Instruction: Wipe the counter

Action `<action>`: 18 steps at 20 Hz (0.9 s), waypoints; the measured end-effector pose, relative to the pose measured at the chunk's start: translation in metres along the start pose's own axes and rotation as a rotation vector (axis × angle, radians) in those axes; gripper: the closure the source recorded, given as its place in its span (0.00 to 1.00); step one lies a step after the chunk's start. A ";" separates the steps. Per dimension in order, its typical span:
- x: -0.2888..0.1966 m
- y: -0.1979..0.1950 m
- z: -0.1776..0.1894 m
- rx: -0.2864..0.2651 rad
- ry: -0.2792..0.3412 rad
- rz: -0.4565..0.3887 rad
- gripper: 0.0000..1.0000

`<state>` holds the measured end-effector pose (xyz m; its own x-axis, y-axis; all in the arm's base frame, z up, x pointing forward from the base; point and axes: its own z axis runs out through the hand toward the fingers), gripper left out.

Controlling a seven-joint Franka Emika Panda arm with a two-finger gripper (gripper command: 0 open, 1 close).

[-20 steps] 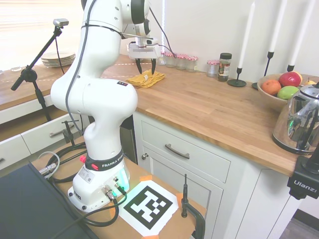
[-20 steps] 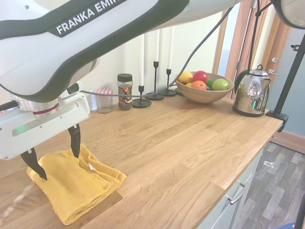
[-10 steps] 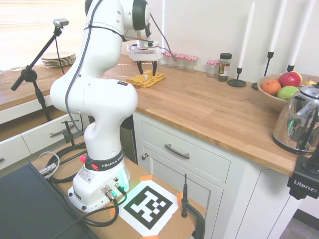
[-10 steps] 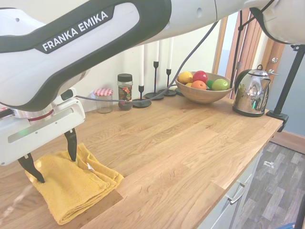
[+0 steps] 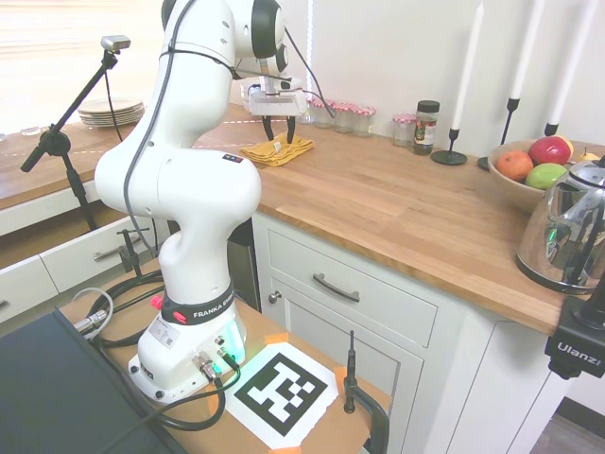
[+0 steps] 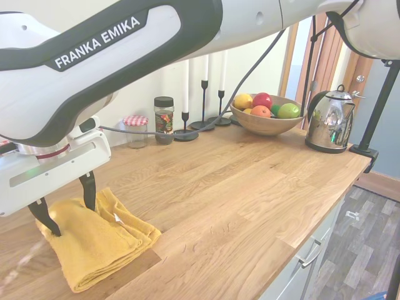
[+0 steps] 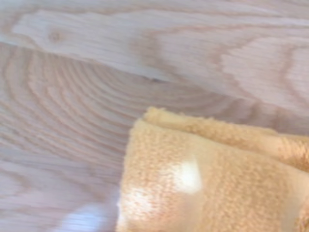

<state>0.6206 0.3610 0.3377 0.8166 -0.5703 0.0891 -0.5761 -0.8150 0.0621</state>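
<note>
The tool (image 6: 64, 214) is down on a folded yellow cloth (image 6: 94, 244), its two dark fingers (image 6: 87, 190) spread apart with tips pressed into the fabric, a hump of cloth between them. The cloth lies on the long wooden surface (image 6: 250, 181) over the white cabinets (image 5: 359, 312). Farther along stand a spice jar (image 6: 164, 119), candlesticks (image 6: 204, 103), a fruit bowl (image 6: 267, 119) and a shiny kettle (image 6: 328, 122). The wrist view shows the cloth's corner (image 7: 212, 179) on bare wood grain.

Three candlesticks (image 6: 203, 103), one fruit bowl (image 6: 265, 122), one kettle (image 6: 329, 120), one yellow cloth (image 6: 100, 244).
</note>
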 end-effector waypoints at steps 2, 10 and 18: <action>0.000 0.000 0.001 0.006 -0.002 0.003 1.00; 0.000 -0.001 0.003 0.028 -0.005 0.007 1.00; 0.000 0.000 0.003 0.032 -0.002 0.008 1.00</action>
<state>0.6209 0.3605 0.3351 0.8121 -0.5769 0.0872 -0.5810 -0.8133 0.0300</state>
